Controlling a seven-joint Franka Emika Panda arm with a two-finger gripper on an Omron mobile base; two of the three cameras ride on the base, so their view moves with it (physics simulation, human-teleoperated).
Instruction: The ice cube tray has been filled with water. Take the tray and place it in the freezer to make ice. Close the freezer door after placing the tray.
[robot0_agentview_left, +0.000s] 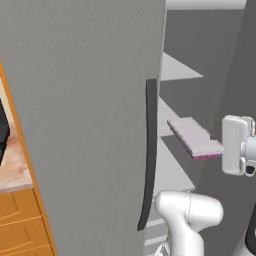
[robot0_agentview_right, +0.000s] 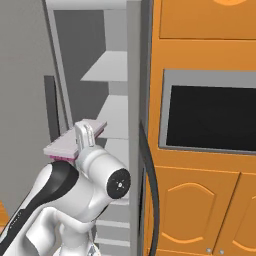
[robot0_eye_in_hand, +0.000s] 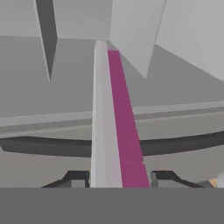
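Observation:
The ice cube tray (robot0_agentview_left: 194, 136) is a thin lavender-grey slab with a magenta underside. It hangs level in the air, and its far end points into the open freezer (robot0_agentview_left: 182, 70), at about the height of a middle shelf (robot0_agentview_right: 111, 117). My gripper (robot0_agentview_left: 220, 144) is shut on the tray's near end. In the hand view the tray (robot0_eye_in_hand: 114, 131) runs edge-on away from my gripper (robot0_eye_in_hand: 120, 179), pinched between the two dark fingertips (robot0_eye_in_hand: 77, 178). The freezer door (robot0_agentview_right: 134, 115) stands open at the right of the opening, seen edge-on, with its curved dark handle (robot0_agentview_right: 151, 185).
The other grey door (robot0_agentview_left: 85, 125), with a long dark handle (robot0_agentview_left: 149, 150), walls off the left of the opening. Orange cabinets (robot0_agentview_right: 200, 210) and a black-windowed oven (robot0_agentview_right: 215, 117) stand to the right of the open door. A marble-topped counter (robot0_agentview_left: 15, 165) lies at far left.

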